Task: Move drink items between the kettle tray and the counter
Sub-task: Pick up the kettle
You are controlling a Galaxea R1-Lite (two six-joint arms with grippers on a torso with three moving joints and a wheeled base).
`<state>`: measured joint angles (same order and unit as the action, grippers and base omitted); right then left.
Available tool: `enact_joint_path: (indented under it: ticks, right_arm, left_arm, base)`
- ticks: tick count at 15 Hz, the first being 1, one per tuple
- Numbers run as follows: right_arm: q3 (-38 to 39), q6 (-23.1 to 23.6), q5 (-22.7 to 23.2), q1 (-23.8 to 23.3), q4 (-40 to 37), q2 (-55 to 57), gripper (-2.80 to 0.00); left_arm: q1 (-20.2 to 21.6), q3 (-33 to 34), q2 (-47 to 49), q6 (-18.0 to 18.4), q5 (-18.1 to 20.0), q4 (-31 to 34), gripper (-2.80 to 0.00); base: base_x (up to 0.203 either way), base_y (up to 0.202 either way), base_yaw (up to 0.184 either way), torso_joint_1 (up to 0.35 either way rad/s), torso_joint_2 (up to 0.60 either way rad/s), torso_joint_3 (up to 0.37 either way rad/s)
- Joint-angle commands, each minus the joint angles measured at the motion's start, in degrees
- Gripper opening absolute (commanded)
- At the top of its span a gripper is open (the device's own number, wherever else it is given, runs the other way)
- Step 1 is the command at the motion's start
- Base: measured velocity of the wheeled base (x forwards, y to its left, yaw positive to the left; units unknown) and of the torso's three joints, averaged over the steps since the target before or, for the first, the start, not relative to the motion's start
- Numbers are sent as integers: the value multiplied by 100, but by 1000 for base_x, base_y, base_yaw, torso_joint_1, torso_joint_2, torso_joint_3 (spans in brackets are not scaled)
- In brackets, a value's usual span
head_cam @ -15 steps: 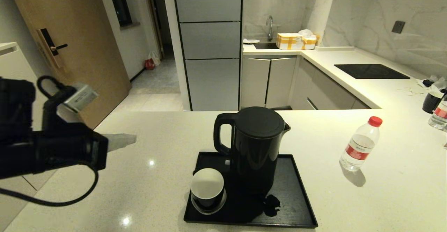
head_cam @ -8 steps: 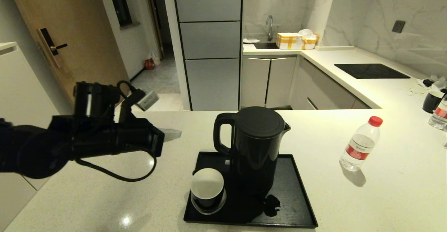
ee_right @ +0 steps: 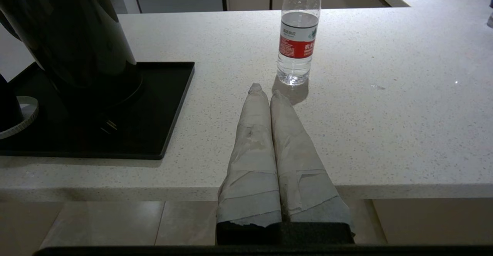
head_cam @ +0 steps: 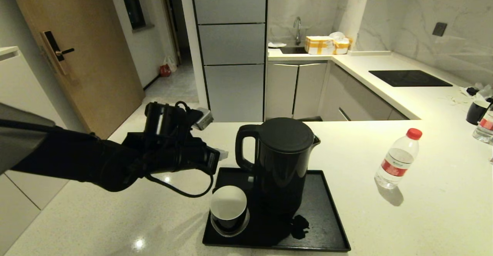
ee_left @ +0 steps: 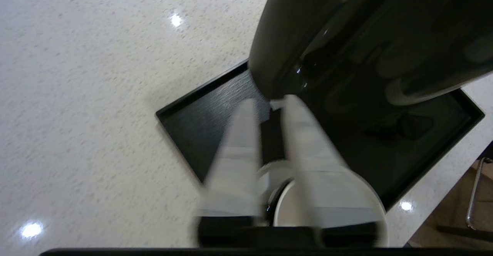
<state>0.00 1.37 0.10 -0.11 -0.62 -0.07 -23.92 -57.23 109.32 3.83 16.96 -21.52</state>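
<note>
The black kettle (head_cam: 285,159) stands upright on the black kettle tray (head_cam: 327,225) in the middle of the speckled counter (head_cam: 423,209). My left gripper (head_cam: 222,154) hangs just left of the kettle's loop handle (head_cam: 243,148), apart from it. Seen from the left wrist, that gripper (ee_left: 269,103) is open by a narrow gap, empty, its tips near the kettle (ee_left: 346,36) above the tray (ee_left: 204,117). The red-capped bottle (head_cam: 398,157) stands on the counter right of the tray. My right gripper (ee_right: 266,91) is shut and empty at the counter's front edge, short of the bottle (ee_right: 298,36).
A black cup with white inside (head_cam: 228,208) sits at the tray's front left corner, and a small dark patch shows on the tray by the kettle. A black hob panel (head_cam: 408,78), another cup (head_cam: 477,112) and a second bottle (head_cam: 485,127) are at the far right.
My left arm has swept right from the counter's left edge up to the kettle's handle. The kettle, the bottle and the cup have stayed in place.
</note>
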Motion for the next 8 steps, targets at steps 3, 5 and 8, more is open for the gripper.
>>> enact_joint_path:
  ticks: [3, 5, 8]
  right_arm:
    - [10, 3, -1, 2, 1, 7, -280]
    - [9, 3, -1, 2, 1, 7, -280]
    - [15, 3, -1, 2, 1, 7, -280]
  left_arm:
    - [-191, -266, 370, -14, -202, -214, 0]
    - [-323, -263, 575, -9, -609, -630, 0]
    - [-453, -242, 711, -13, -711, -912, 0]
  base:
    - [0, 0, 0, 0, 0, 0]
    - [0, 0, 0, 0, 0, 0]
    - [0, 0, 0, 0, 0, 0]
